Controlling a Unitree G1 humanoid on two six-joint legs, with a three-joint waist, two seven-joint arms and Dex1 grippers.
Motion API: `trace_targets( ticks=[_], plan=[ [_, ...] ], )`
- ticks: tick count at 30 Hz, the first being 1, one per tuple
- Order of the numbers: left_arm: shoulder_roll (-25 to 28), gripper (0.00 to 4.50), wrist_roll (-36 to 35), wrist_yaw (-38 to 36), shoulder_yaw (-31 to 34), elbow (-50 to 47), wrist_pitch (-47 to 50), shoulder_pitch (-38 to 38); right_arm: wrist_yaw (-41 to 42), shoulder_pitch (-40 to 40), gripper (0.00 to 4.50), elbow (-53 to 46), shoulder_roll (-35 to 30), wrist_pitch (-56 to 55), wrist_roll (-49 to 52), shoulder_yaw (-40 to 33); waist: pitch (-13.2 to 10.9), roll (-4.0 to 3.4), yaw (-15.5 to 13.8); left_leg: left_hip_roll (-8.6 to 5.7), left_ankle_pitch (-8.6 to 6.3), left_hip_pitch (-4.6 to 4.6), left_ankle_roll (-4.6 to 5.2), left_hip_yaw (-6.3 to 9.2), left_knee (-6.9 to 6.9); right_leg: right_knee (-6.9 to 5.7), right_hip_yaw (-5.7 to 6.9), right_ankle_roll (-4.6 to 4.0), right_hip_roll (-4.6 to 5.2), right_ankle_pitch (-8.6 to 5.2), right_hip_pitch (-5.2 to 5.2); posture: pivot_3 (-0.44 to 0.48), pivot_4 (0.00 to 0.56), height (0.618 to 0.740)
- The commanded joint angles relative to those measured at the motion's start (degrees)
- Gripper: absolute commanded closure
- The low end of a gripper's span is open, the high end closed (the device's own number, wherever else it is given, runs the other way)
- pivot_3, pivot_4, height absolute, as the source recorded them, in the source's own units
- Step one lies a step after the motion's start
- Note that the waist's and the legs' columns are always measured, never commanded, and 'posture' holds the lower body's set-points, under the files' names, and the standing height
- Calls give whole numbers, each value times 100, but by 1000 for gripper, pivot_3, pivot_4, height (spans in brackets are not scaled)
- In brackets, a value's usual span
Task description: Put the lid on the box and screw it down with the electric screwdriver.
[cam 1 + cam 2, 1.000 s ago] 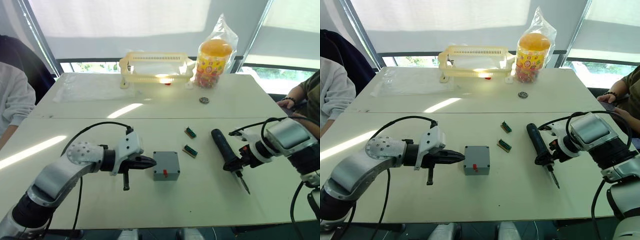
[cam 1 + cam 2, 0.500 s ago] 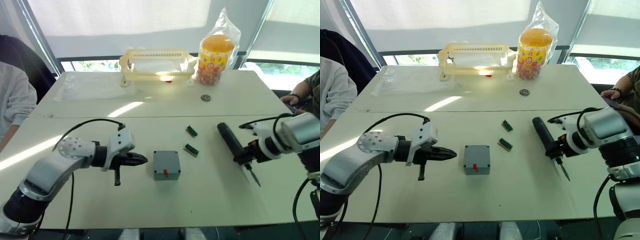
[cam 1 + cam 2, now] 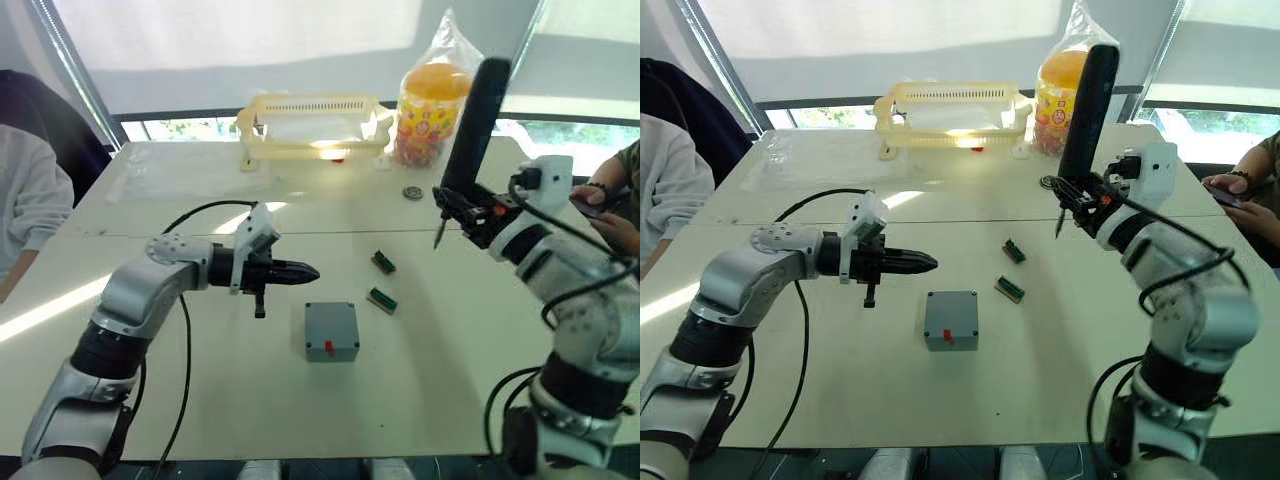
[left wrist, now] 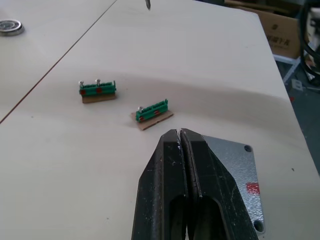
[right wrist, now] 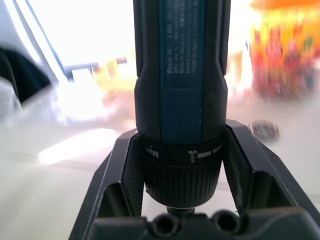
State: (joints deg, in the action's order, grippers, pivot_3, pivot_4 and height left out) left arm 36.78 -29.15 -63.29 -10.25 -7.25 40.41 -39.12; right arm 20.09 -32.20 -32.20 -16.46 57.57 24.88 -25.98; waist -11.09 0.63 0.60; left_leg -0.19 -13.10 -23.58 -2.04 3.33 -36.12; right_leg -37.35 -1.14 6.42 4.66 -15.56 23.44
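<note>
The grey box [image 3: 332, 331] stands mid-table with a red mark on its front. Its flat grey top, the lid [image 4: 234, 162], has small holes at the corners and lies flush on the box. My left gripper [image 3: 303, 271] hovers to the left of and behind the box, shut and holding nothing; its tips [image 4: 180, 133] point past the box's edge. Raised over the table's right half, my right gripper [image 3: 1080, 193] is shut on the black electric screwdriver [image 3: 473, 125]. The tool stands upright with its thin bit [image 3: 438, 236] pointing down. Its body [image 5: 180, 75] sits between the fingers [image 5: 112, 170].
Two small green pieces [image 3: 381, 263] [image 3: 380, 299] lie right of and behind the box. At the table's back are a yellow slotted basket [image 3: 312, 128], a bagged jar of sweets [image 3: 428, 115] and a small metal ring [image 3: 411, 193]. People sit at the left [image 3: 25, 200] and right [image 3: 605, 205].
My right arm lifted the screwdriver off its low slant near the table to upright, and inward. My left gripper drew back from the box's left side and rose.
</note>
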Motion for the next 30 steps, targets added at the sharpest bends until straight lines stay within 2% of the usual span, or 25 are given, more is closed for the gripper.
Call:
trace_targets(
  ticks=[1, 3, 5, 9, 14, 23, 30],
  plan=[
    [-22, 4243, 45, -18, -31, -234, -72, -37, -63, 369, 2737, -782, 379, -863, 294, 175, 0, 0, 24, 0, 0, 0, 0, -2, -2, 0, -2, 1, 1, 1, -1, 0, 150, 740],
    [24, 3594, 54, -52, -133, -498, 6, 78, -91, 837, 2737, -947, 736, -1319, 324, 451, 1, 2, 35, -1, 0, 2, 0, -3, 0, 0, -5, 4, 1, 3, -1, 0, 150, 740],
    [10, 2697, 174, 16, -219, -663, -79, 212, -149, 1179, 2737, -1021, 1039, -1645, 421, 672, 2, 0, 50, 0, 0, 7, 0, -1, 3, -4, -5, 4, -1, 3, -1, 0, 150, 740],
    [-51, 2697, 150, 107, -301, -1001, -2, 533, -131, 1790, 2737, -1083, 1073, -2209, 71, 1439, 2, -5, 65, 2, 0, 13, 0, -3, 5, -9, -10, 3, -4, 2, 0, 0, 150, 740],
    [-18, 2697, 419, 214, -480, -1110, -171, 856, -184, 2058, 2737, -1030, 1055, -2525, 36, 1936, 2, -5, 49, 2, 0, 14, 0, -1, 3, -10, -9, 2, -5, 2, -1, 0, 150, 740],
    [100, 2697, 970, 203, -790, -913, -570, 1097, -44, 2213, 2737, -880, 830, -2792, 60, 2472, 3, -4, 34, 2, 0, 14, 0, 0, 1, -8, -7, 2, -4, 2, -4, 0, 150, 740],
    [83, 2697, 1047, 182, -848, -920, -590, 1184, 46, 2344, 2737, -696, 675, -3039, -18, 2680, 4, -2, 36, 2, 0, 16, 0, 1, 1, -8, -6, 1, -4, 2, -7, 0, 150, 740]
  ],
)
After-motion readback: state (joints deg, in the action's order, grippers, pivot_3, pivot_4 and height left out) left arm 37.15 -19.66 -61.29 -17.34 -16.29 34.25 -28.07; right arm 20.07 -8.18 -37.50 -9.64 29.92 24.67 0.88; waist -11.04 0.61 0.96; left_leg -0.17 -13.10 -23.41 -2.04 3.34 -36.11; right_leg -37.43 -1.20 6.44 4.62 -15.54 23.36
